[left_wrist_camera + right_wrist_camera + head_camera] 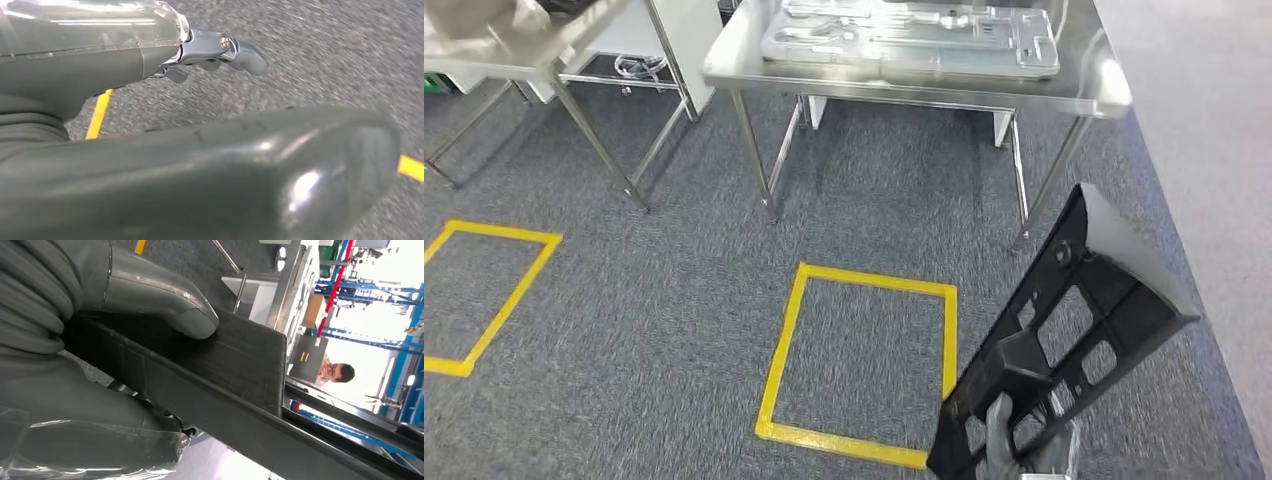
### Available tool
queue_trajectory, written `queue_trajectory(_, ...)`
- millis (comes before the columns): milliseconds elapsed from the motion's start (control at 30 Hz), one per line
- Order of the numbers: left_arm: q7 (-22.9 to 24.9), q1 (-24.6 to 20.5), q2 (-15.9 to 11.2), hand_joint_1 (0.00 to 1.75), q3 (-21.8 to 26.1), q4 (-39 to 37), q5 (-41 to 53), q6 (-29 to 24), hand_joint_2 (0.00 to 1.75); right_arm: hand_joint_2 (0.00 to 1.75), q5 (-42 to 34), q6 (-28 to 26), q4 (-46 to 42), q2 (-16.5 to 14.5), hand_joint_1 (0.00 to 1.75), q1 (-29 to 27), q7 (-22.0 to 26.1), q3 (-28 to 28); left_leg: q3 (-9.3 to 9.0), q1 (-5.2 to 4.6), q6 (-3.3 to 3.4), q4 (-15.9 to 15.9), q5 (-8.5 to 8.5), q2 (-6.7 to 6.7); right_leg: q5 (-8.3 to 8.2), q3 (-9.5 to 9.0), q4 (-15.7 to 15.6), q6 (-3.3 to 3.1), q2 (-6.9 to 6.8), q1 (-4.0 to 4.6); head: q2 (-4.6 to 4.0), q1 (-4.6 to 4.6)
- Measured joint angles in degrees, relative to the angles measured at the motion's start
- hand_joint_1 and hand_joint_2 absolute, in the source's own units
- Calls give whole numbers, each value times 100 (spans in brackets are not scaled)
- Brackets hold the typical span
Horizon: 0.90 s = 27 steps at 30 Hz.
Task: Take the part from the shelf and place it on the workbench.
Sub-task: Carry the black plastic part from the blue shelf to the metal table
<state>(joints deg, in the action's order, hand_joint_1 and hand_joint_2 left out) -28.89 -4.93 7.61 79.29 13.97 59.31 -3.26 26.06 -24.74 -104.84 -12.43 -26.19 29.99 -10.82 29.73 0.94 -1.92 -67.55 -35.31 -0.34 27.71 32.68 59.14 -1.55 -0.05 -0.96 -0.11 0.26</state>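
Black part (1064, 340) is gripped at its lower end by right hand (1014, 445), tilted above carpet. Left hand (220, 50) is empty, fingers loosely curled; steel workbench (724, 70) is seen ahead

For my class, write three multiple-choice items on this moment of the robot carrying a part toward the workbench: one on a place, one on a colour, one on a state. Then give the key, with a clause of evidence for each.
1. Where is the black part?
A. On the workbench
B. In the right hand
C. On the floor

2. What colour are the squares taped on the carpet?
A. Yellow
B. Red
C. White

3. What is the state of the left hand?
A. Holding the part
B. Holding a tray
C. Holding nothing

Key:
1 B: the right hand grips the part's lower end, thumb pressed on it, short of the workbench.
2 A: the nearest taped square is yellow.
3 C: the left hand hangs over the carpet with nothing in its fingers.
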Motion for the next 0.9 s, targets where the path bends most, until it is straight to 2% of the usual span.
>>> queue_trajectory(33, 1, 1, 0, 0, -1, 0, 1, 0, 0, 175, 2, 0, 1, -1, 175, -2, -2, 0, 262, 0, -17, -358, -163, -1, 38, -29, 0, -11, 5, 10, 0, -9)
queue_trajectory(67, 3, 9, 0, 0, -1, 0, 1, 0, 0, 175, 4, 0, 2, -1, 175, -4, -6, 0, 470, 0, -24, -587, -260, 0, 78, -71, 0, -15, 15, 21, 0, -10)
queue_trajectory(100, 6, 22, 0, 0, 0, 0, 1, 0, 0, 175, 5, -2, 3, -1, 175, -6, -12, 0, 594, -2, -14, -633, -244, 0, 121, -123, 0, -17, 25, 31, 0, -10)
queue_trajectory(133, 8, 34, -1, 0, 1, 0, 1, 0, 0, 175, 6, -5, 3, -1, 175, -8, -20, 0, 614, -8, 10, -470, -89, 0, 165, -186, -1, -13, 35, 41, 0, -10)
queue_trajectory(200, 13, 47, -8, 0, 1, 0, 1, -1, 0, 175, 8, -19, 5, -6, 175, -7, -42, 0, 462, -40, 106, 226, 446, 5, 254, -313, -5, 1, 39, 51, 0, -6)
queue_trajectory(233, 16, 50, -18, 0, 1, 0, 2, -2, 0, 175, 9, -30, 9, -10, 175, -4, -52, 2, 403, -72, 157, 505, 547, 9, 290, -356, -7, 19, 47, 53, 0, 0)
queue_trajectory(267, 20, 48, -28, 0, 0, 0, 3, -3, 0, 175, 10, -44, 15, -16, 175, -2, -65, 3, 365, -102, 204, 681, 556, 10, 326, -381, -17, 53, 54, 48, 0, 3)
queue_trajectory(333, 30, 56, -41, 0, -1, 0, 7, -5, 0, 175, 12, -83, 27, -28, 175, -6, -92, 9, 339, -138, 282, 797, 420, -5, 304, -421, 25, 147, 72, 45, 0, 8)
queue_trajectory(400, 42, 76, -38, 0, 0, 0, 23, -3, 0, 175, 12, -160, 29, -43, 175, -1, -173, 25, 180, -111, 360, 929, 598, -13, 292, -456, 146, 227, 69, 53, 0, 10)
queue_trajectory(467, 55, 74, -43, 0, -1, 0, 56, 6, 0, 175, 34, -293, 22, -69, 175, 48, -341, 94, 24, -82, 416, 993, 688, -1, 495, -309, 494, 277, 55, 50, -1, 36)
queue_trajectory(533, 64, 56, -55, 0, -2, 0, 79, 28, 0, 175, 75, -412, 15, -95, 175, 111, -516, 218, -37, -81, 434, 1000, 623, 3, 822, 107, 1119, 311, 42, 31, -1, 62)
queue_trajectory(567, 68, 56, -60, 0, -3, 0, 83, 39, 0, 175, 91, -443, 15, -102, 175, 132, -574, 276, -67, -82, 427, 998, 588, -1, 919, 329, 1373, 332, 40, 23, 0, 63)
queue_trajectory(600, 71, 64, -62, 0, -3, 0, 85, 50, 0, 175, 102, -459, 15, -107, 175, 141, -611, 323, -111, -81, 417, 997, 546, -5, 917, 479, 1470, 357, 37, 18, 0, 64)
queue_trajectory(633, 74, 74, -63, 0, -3, 0, 86, 58, 0, 175, 108, -467, 14, -113, 175, 146, -627, 355, -170, -78, 405, 996, 500, -10, 799, 534, 1376, 379, 34, 14, 0, 64)
queue_trajectory(667, 78, 82, -63, 0, -3, 0, 86, 63, 0, 175, 112, -472, 14, -119, 175, 151, -637, 382, -246, -74, 390, 995, 444, -13, 573, 501, 1100, 386, 30, 11, 0, 65)
queue_trajectory(700, 80, 91, -63, 0, -3, 0, 86, 68, 0, 175, 113, -476, 13, -125, 175, 155, -642, 405, -311, -71, 372, 998, 384, -14, 273, 428, 750, 372, 24, 9, -1, 68)
queue_trajectory(767, 83, 79, -65, 0, -4, 0, 86, 72, 0, 175, 115, -480, 13, -132, 175, 168, -646, 448, -397, -75, 316, 1000, 282, -18, -90, 361, 264, 294, 5, 40, 0, 54)
queue_trajectory(800, 84, 74, -67, 0, -5, 0, 86, 72, 0, 175, 115, -484, 8, -138, 175, 170, -649, 464, -423, -78, 279, 1009, 249, -16, -150, 365, 185, 243, -1, 56, 0, 49)
queue_trajectory(833, 84, 63, -69, 0, -6, 0, 86, 72, 0, 175, 115, -488, 2, -147, 175, 176, -651, 480, -457, -85, 244, 1010, 239, -16, -103, 372, 171, 191, -3, 71, 1, 37)
queue_trajectory(900, 85, 54, -79, 0, -8, 0, 88, 72, 0, 175, 120, -507, -20, -173, 175, 188, -652, 502, -472, -88, 190, 898, 255, -9, -64, 255, 111, 102, 8, 49, 1, 33)
